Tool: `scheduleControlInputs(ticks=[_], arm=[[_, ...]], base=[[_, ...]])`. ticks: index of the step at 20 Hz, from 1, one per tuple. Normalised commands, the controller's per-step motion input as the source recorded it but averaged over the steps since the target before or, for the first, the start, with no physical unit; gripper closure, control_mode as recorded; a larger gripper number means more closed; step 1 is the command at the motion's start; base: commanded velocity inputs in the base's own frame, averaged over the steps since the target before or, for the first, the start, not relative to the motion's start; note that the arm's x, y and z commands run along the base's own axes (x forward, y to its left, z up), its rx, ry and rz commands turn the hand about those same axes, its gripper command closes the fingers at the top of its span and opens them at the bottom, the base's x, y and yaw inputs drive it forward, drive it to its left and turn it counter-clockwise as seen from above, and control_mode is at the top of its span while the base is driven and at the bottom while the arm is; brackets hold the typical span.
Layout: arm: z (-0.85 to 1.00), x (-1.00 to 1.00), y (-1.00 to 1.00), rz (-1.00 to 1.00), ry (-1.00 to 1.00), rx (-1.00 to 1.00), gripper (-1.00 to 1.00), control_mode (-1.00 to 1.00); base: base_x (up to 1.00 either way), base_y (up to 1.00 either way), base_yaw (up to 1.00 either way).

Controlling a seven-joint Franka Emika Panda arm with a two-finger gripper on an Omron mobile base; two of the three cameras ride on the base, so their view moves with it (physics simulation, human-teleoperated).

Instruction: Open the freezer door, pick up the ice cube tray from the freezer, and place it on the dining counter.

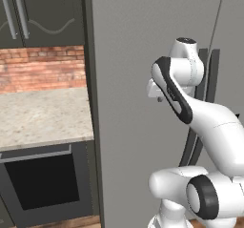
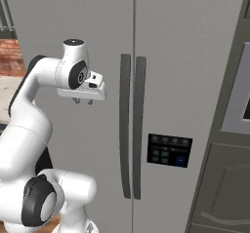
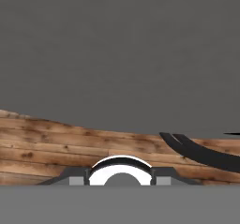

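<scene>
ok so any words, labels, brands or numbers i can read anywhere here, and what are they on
None can be read.
Small dark rectangular control panel on the right tall matte grey door: rows of pale blue icons, too small and blurred to read.
Tall matte grey freezer door, its long curved dark-grey handle, the dark oven front and the red brick wall: no text.

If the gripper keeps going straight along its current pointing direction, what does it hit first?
The gripper points downward, hanging in front of the tall matte grey freezer door. Straight on, the hand view shows the grey freezer door, near its bottom edge. It probably reaches the door first, though depth is unclear.
</scene>
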Motion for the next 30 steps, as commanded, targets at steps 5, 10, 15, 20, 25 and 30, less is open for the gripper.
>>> scheduleControlInputs(ticks=[5,10,15,20,25,30], arm=[[0.00,-0.13,0.00,0.00,0.00,0.00,-1.00,-1.00],[0.00,-0.20,-0.14,0.00,0.00,0.00,-1.00,-1.00],[0.00,-0.28,-0.21,0.00,0.00,0.00,-1.00,-1.00],[0.00,-0.20,-0.11,0.00,0.02,0.00,-1.00,-1.00],[0.00,-0.29,-0.01,-0.01,0.08,0.00,-1.00,-1.00],[0.00,-0.31,0.00,-0.08,0.15,0.00,-1.00,-1.00]], base=[[0.00,0.00,0.00],[0.00,0.00,0.00],[0.00,0.00,0.00],[0.00,0.00,0.00],[0.00,0.00,0.00],[0.00,0.00,0.00]])
